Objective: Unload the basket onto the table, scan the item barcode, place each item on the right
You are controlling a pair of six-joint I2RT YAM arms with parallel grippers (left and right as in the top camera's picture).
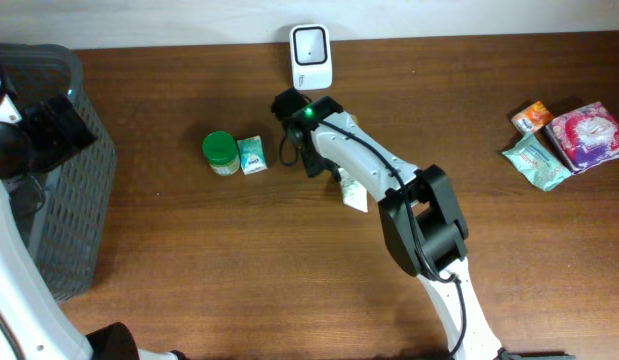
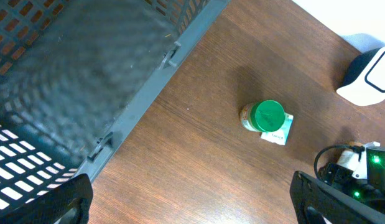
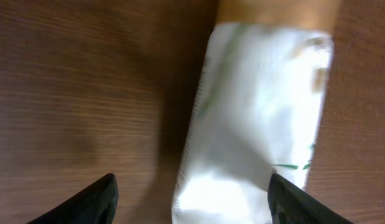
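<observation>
Watching the right gripper (image 3: 191, 202) hanging over the white pouch (image 3: 254, 106), which is lying flat on the table (image 3: 74, 93). Its fingers are standing wide apart, gripping nothing, one tip overlapping the pouch's edge. From overhead I am seeing the pouch near the scanner (image 1: 311, 55), partly under the arm. The left gripper (image 2: 192, 202) is hovering fully spread and empty by the basket (image 2: 86, 74); a green-lidded jar (image 2: 267, 116) is touching a small box (image 2: 278, 132).
</observation>
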